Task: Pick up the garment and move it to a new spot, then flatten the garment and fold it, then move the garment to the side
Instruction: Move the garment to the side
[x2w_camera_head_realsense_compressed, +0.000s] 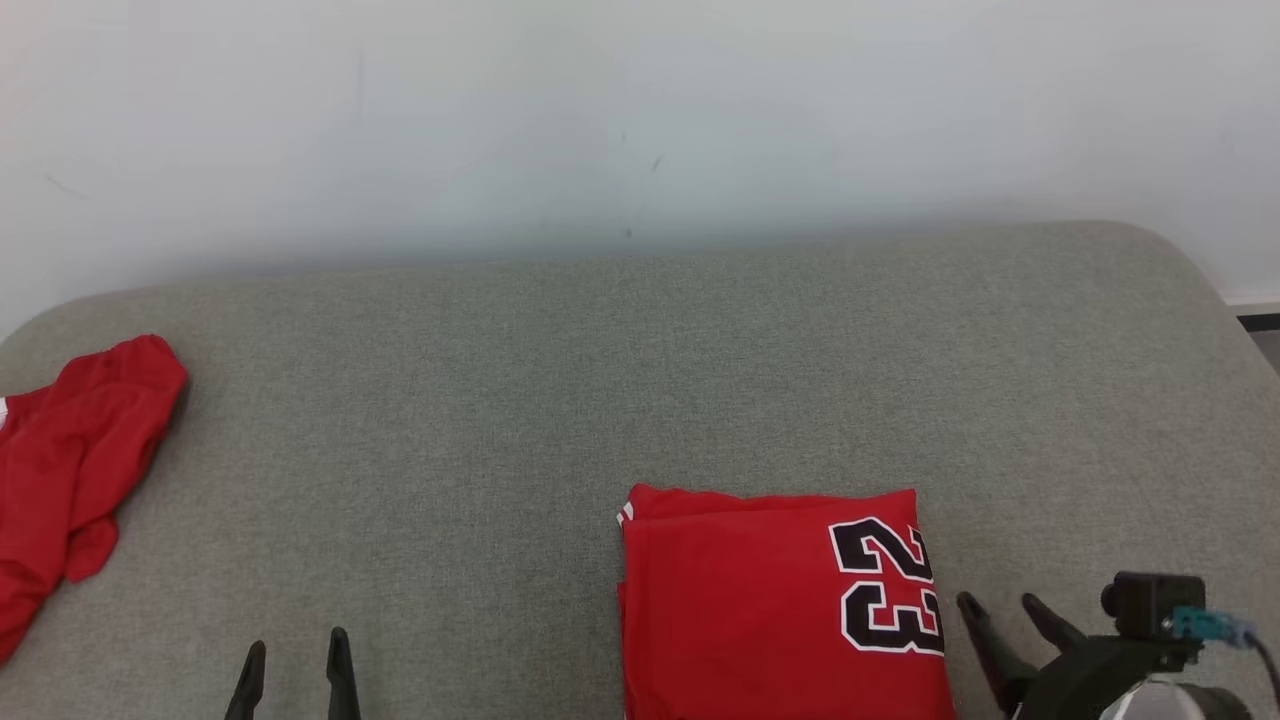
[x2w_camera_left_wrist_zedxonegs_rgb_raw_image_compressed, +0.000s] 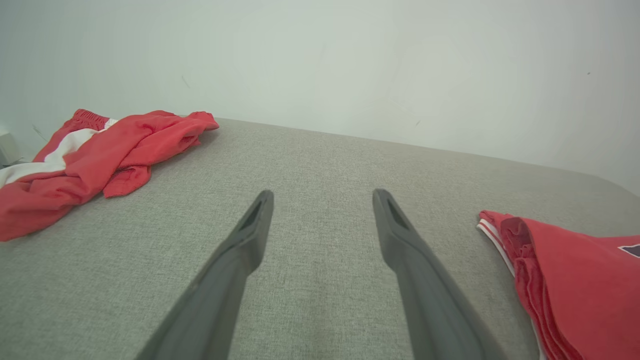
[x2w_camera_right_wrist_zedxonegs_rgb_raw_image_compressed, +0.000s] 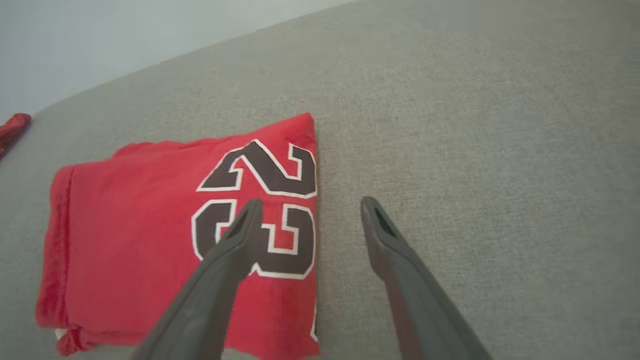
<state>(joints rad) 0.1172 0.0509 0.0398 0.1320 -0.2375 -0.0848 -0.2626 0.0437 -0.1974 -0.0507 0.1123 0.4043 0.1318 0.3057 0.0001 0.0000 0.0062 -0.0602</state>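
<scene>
the folded red jersey (x2w_camera_head_realsense_compressed: 770, 610) lies flat on the grey upholstered surface (x2w_camera_head_realsense_compressed: 500, 400), just beside the right end effector (x2w_camera_head_realsense_compressed: 998, 600), which gapes empty, as does the left end effector (x2w_camera_head_realsense_compressed: 297, 640). folding looks done; shifting it aside seems left. a crumpled red garment (x2w_camera_head_realsense_compressed: 70, 470) lies well apart.

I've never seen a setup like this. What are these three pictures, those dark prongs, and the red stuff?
This is a two-armed robot. One picture is from its head camera, looking down; the others are from cameras on its left and right wrists. The dark prongs are its left gripper and right gripper, both open, holding nothing. On the grey cushion lie a folded red jersey numbered 23, beside the right gripper, and a crumpled red garment at far left.
</scene>
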